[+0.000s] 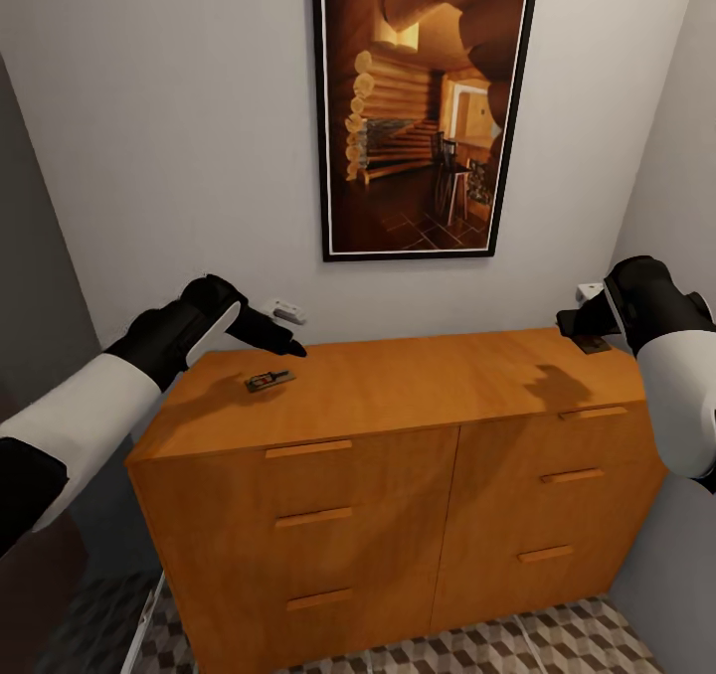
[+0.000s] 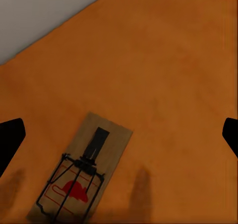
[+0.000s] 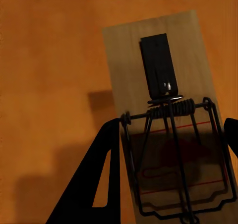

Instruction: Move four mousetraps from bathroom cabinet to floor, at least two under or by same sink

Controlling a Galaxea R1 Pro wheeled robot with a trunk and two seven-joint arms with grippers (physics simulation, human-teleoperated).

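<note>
Left gripper (image 1: pixel 283 341) hovers over the cabinet (image 1: pixel 398 386) top's left end, fingers spread wide apart, empty. One mousetrap (image 1: pixel 269 380) lies flat just below it. Right gripper (image 1: pixel 582 326) at the top's far right corner, fingers clamped on a second trap (image 3: pixel 168 120).

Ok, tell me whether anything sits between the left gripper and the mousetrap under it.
Nothing visible does. The left gripper hangs open above the mousetrap, which lies flat on the bare cabinet top. In the left wrist view only orange wood shows around the trap, between the two fingertips.
</note>
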